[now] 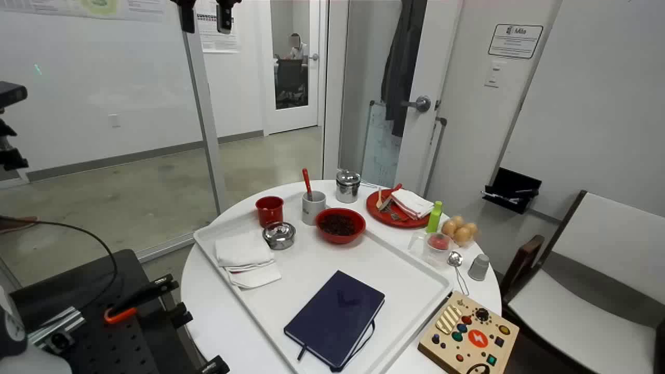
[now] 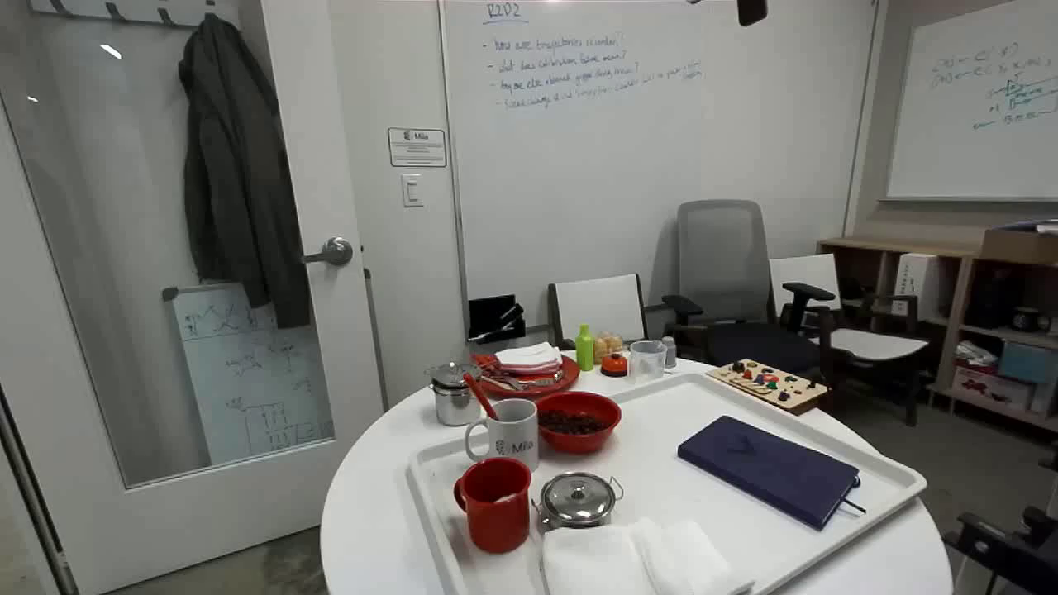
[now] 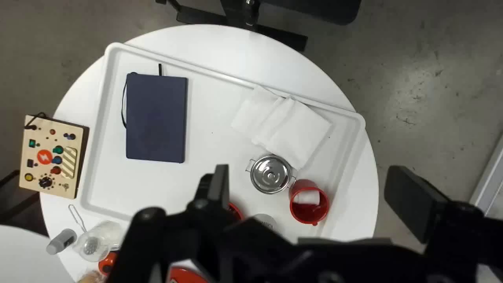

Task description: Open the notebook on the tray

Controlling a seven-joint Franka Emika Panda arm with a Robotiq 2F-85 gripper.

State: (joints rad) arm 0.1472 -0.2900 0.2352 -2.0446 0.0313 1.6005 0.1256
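Notebook (image 1: 335, 318), navy and closed, lies flat on the white tray (image 3: 216, 118), which sits on a round white table (image 3: 243, 51). Above them the arm is raised high: in both exterior views the gripper (image 1: 205, 21) shows at the top edge, and in an exterior view its two fingers (image 1: 224, 22) point down. They stand wide apart, released. The notebook is well below the gripper; in the wrist view it lies towards the left side, outside the gap between the fingers.

I count one table, one tray, one knobbed wooden board (image 1: 468, 336) just beside the tray, one notebook, one red plate (image 1: 375, 209) bearing cutlery (image 1: 385, 204) and a white cloth (image 1: 413, 201), and one red bowl (image 1: 340, 239) with dark contents (image 1: 336, 225). On the tray is folded cloth (image 1: 247, 254); whether one piece or two, I cannot tell. Lidded metal pots number two: a low pot (image 1: 279, 238) on the tray just beside that cloth, a taller pot (image 1: 347, 188) on the table outside the tray. Mugs number two as well: a red mug (image 1: 269, 213) and a pale mug (image 1: 313, 212) holding a tilted red-handled utensil (image 1: 307, 183). One green bottle (image 1: 435, 218), one grey shaker (image 1: 478, 267), some brown round things (image 1: 461, 232) bunched too closely to count. One thin dark ribbon (image 3: 160, 70) pokes from a short end of the notebook.
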